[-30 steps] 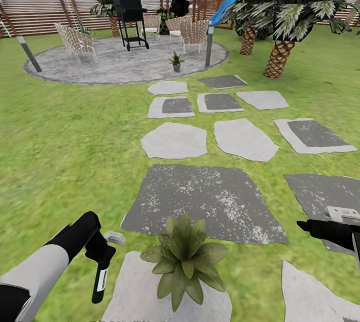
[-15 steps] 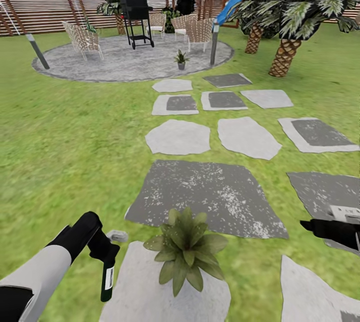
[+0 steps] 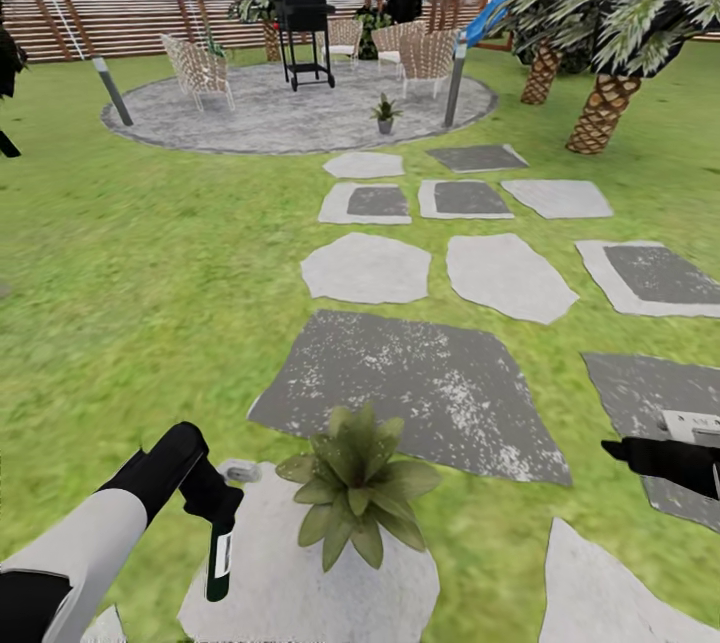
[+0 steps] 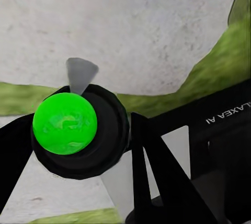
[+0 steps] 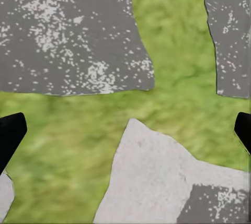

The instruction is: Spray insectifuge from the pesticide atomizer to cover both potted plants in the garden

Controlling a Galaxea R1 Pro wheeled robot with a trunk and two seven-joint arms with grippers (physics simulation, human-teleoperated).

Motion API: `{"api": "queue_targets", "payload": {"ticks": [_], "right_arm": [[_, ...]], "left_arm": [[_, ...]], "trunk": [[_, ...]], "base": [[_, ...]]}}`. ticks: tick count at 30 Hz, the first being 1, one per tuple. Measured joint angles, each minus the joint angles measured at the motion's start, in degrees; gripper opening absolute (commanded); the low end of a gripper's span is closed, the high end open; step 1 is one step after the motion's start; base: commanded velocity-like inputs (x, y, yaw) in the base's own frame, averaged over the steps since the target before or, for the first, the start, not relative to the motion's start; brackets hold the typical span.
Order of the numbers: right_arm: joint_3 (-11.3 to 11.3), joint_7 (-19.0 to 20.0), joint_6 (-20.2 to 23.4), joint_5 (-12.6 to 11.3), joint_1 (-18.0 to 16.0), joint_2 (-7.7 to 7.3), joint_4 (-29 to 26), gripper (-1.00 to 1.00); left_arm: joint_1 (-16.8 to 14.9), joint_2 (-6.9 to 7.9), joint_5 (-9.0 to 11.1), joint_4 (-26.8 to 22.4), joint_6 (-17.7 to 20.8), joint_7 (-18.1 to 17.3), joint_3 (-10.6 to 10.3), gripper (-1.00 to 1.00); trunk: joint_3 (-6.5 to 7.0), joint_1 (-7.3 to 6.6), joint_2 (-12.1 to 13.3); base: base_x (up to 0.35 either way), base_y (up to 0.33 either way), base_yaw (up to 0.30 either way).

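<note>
"GALAXEA AI" in white letters, upside down, on the black left gripper housing

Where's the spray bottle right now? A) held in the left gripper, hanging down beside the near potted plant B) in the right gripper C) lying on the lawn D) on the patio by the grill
A: the spray bottle hangs from the left gripper, just beside the near potted plant; the right gripper is open and empty.
</note>
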Motion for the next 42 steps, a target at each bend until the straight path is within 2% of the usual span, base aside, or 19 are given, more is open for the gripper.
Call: {"api": "queue_targets", "payload": {"ticks": [11,16,33,42], "right_arm": [[0.0,0.0,-0.01,0.0,0.05,0.0,0.01,1.0],[0.0,0.0,-0.04,-0.01,0.06,-0.01,0.03,1.0],[-0.01,0.0,-0.01,-0.03,0.07,-0.01,0.0,1.0],[-0.01,0.0,-0.04,0.0,0.07,-0.01,0.03,1.0]], "left_arm": [[-0.01,-0.03,-0.12,0.01,0.02,0.09,-0.11,-1.0],[-0.01,-0.02,-0.32,0.08,0.04,0.15,-0.32,-1.0],[0.07,-0.02,-0.56,0.67,0.23,0.2,-0.65,-1.0],[-0.64,0.11,-0.53,0.65,0.46,0.16,-1.95,-1.0]], "trunk": [[-0.59,-0.02,0.0],[-0.83,0.0,0.0],[-0.9,0.03,0.0],[-0.9,0.0,0.0]], "base": [[0.178,-0.286,0.193],[0.055,-0.069,0.12],[-0.213,-0.201,0.006],[-0.044,-0.043,0.0]]}}
